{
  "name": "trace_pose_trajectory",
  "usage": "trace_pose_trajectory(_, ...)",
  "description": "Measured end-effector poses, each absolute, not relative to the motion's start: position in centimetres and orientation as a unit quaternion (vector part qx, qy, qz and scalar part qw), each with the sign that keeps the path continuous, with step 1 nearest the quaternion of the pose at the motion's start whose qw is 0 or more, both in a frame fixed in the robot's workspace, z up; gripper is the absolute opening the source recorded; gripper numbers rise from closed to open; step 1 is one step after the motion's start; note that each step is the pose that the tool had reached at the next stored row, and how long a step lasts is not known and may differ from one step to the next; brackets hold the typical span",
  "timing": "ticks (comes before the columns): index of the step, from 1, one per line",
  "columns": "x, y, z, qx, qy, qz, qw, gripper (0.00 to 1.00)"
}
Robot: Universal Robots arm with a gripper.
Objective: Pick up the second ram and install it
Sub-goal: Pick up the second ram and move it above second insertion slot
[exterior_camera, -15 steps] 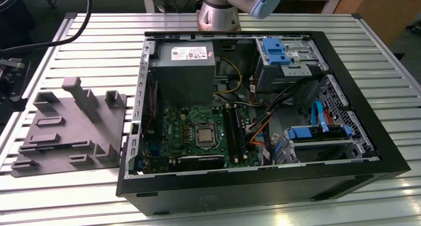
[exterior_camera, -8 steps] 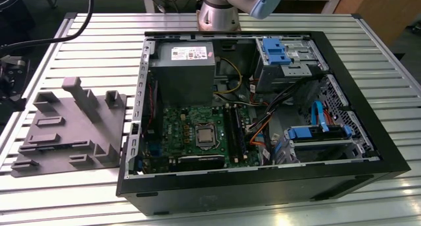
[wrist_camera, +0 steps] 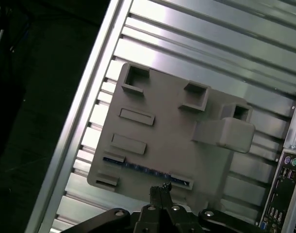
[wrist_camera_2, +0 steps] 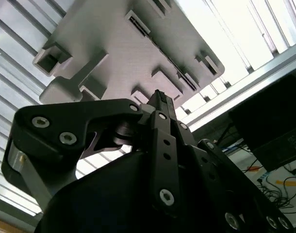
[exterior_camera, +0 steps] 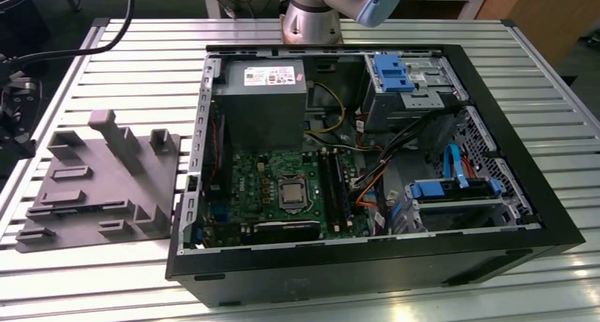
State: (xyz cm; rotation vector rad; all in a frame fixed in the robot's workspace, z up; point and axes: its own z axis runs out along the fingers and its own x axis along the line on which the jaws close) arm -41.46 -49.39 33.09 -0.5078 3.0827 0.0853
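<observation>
A ram stick (wrist_camera: 145, 171) with a bluish edge stands in a long slot of the grey holder block (wrist_camera: 172, 131), near the block's edge. My gripper (wrist_camera: 160, 190) hovers above that slot with its fingers shut together and nothing between them. In the second wrist view the closed gripper (wrist_camera_2: 160, 99) points at the same grey block (wrist_camera_2: 119, 53). The exterior view has the block (exterior_camera: 103, 195) at its left, beside the open computer case (exterior_camera: 375, 269). Inside lie the green motherboard (exterior_camera: 272, 178) and its dark ram slots (exterior_camera: 334, 188).
The case holds a grey power supply (exterior_camera: 258, 97), blue drive brackets (exterior_camera: 392, 72) and loose cables (exterior_camera: 375, 188). The slatted metal table (exterior_camera: 140, 55) ends just beyond the block, with dark floor past the table edge (wrist_camera: 85, 126). The case's rear ports (wrist_camera: 284, 194) sit close to the block.
</observation>
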Motion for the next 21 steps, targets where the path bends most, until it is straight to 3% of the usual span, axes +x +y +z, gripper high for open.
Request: trace_pose_trajectory(21,-41.46,-49.39,33.08,-0.287,0.957,0.028,0.005,0.11)
